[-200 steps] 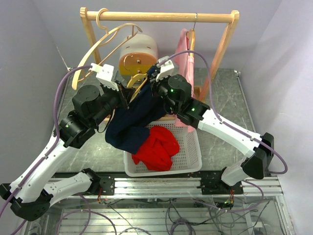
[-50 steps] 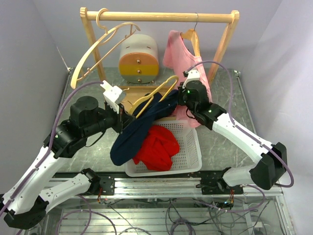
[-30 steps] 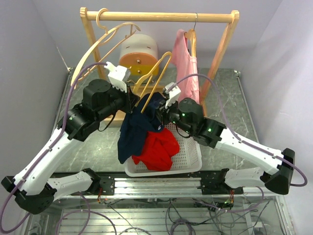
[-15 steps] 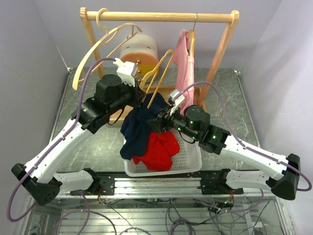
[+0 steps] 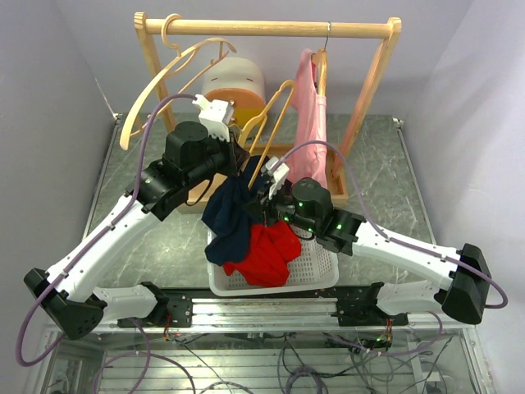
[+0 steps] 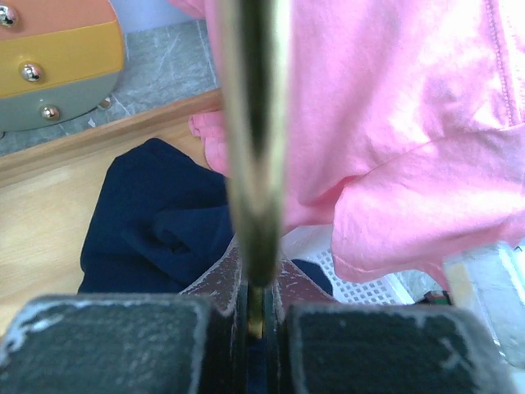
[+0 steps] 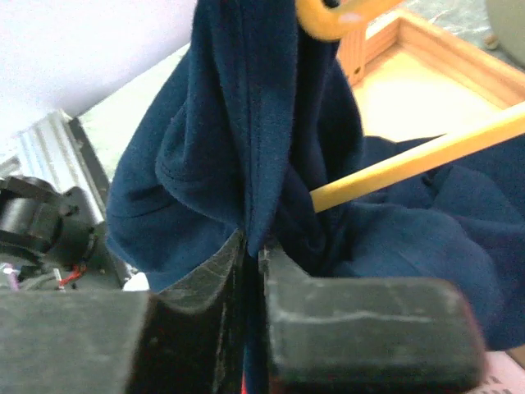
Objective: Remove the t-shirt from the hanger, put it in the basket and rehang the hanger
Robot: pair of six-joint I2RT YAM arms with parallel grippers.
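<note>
Likely a robotics lab bench: plain pale lilac enclosure walls (image 5: 49,82), silver aluminium mounting rail (image 5: 271,305) over loose tangled wiring (image 5: 287,361), small wooden clothes rack (image 5: 262,28) staged on grey marbled tabletop (image 5: 377,172).

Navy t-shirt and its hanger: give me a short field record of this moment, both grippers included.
left gripper: shut on yellow hanger
right gripper: shut on navy t-shirt
shirt state: partly draped over the hanger, not free of it
below: white basket holding red garment
</note>
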